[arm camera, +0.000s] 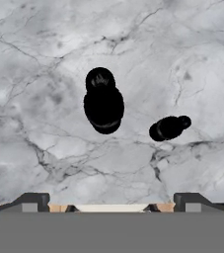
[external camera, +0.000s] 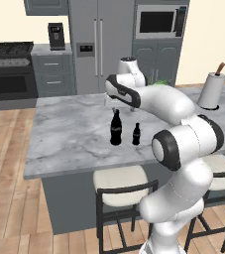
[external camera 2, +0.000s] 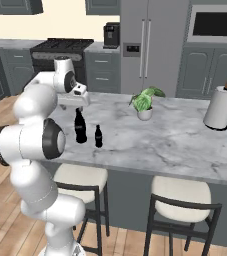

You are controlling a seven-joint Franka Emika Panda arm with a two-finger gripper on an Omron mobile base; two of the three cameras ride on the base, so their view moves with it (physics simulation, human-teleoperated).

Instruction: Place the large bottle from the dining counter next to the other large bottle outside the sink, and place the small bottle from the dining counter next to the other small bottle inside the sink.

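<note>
Two dark bottles upright on the dining counter, gripper poised above them.

The large bottle stands near the counter's front edge, the small bottle just beside it, apart. The gripper hangs over the large one, jaws spread wide, holding nothing. A potted plant and paper-towel roll sit farther along; stools below.

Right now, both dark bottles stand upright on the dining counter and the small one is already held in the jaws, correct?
Not quite. Neither is held: the hand view shows open jaws above the large bottle and small bottle. Both stand upright on the dining counter.
</note>
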